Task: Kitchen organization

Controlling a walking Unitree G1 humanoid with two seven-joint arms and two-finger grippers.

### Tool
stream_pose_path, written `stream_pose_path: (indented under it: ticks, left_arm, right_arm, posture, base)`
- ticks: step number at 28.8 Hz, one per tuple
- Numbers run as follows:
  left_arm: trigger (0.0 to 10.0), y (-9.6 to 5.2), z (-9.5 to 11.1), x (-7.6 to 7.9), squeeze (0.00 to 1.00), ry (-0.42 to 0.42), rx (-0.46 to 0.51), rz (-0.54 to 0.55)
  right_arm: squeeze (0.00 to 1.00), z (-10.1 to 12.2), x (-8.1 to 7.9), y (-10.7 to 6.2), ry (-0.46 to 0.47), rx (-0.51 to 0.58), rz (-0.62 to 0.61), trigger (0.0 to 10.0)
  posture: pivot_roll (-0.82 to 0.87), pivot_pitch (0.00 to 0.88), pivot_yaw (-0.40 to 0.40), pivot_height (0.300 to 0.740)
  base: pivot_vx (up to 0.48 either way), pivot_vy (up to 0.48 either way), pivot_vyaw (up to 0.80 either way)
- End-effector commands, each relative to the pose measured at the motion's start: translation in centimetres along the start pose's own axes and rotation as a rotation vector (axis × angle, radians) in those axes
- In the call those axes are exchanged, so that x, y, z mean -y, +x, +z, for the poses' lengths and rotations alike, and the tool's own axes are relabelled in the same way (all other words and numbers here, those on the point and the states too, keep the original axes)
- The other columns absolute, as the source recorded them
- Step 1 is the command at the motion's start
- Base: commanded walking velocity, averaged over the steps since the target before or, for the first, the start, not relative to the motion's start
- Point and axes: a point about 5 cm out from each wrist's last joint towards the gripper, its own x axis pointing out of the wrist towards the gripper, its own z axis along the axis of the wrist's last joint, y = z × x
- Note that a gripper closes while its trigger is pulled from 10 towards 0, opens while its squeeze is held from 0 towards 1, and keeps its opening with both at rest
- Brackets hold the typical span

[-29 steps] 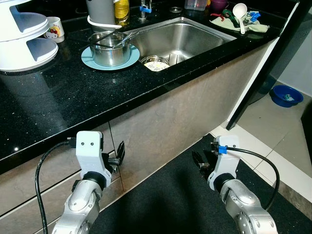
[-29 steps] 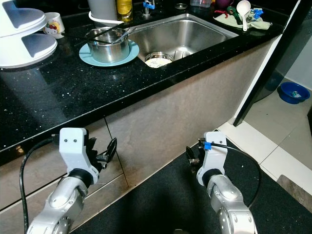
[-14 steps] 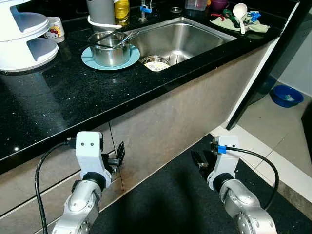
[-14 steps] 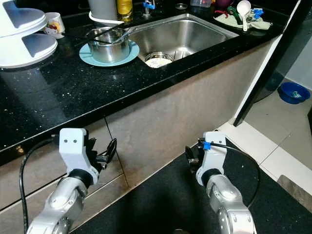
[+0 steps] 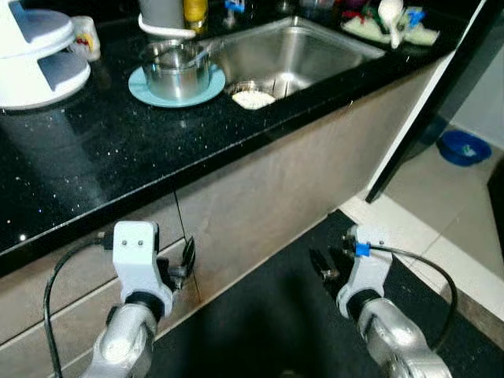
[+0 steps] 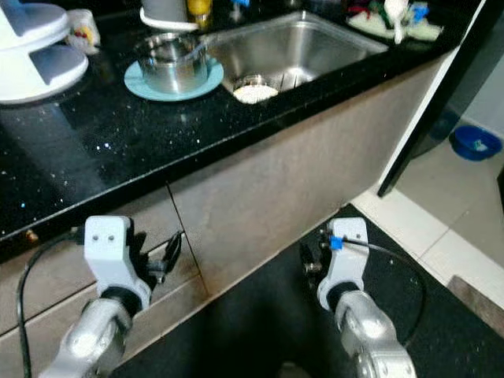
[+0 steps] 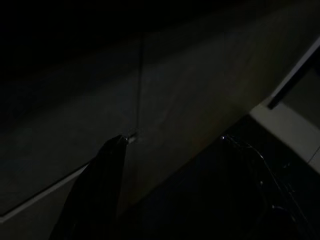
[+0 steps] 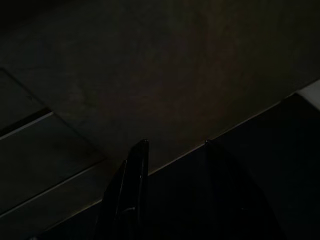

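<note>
Nothing on the black counter (image 5: 94, 157) had moved; only the camera dipped. Both arms hung below it, left gripper (image 5: 186, 260) and right gripper (image 5: 323, 266) parted, empty. The steel pot (image 5: 175, 73) sat on its blue plate (image 5: 151, 90) beside the sink (image 5: 299, 55).

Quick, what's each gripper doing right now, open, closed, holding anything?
Left gripper: open, empty, low by the cabinet front.
Right gripper: open, empty.

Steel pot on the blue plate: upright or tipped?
Upright: the steel pot stands flat on the blue plate, its open mouth facing up.
</note>
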Motion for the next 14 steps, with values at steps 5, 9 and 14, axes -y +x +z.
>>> stream_pose_path:
  ticks: [5,9,14]
  left_arm:
    - [10.0,-0.64,0.09,-0.49,0.0,0.008,-0.021,0.002]
    - [10.0,-0.49,0.14,-0.29,0.0,0.007,-0.025,-0.003]
    - [10.0,-0.09,0.06,-0.1,0.0,0.004,-0.026,-0.005]
  right_arm:
    - [0.0,0.04,-0.56,-0.61,0.024,-0.002,-0.004,10.0]
    - [0.0,0.07,-0.38,-0.66,0.019,-0.005,-0.006,10.0]
    - [0.0,0.1,-0.14,-0.48,0.008,-0.006,-0.016,10.0]
  posture:
    - [0.02,0.193,0.006,0.74]
    - [0.01,0.19,0.0,0.74]
    - [0.0,0.16,0.001,0.74]
  base:
    - [0.0,0.0,0.0]
    - [0.0,0.0,0.0]
    - [0.0,0.0,0.0]
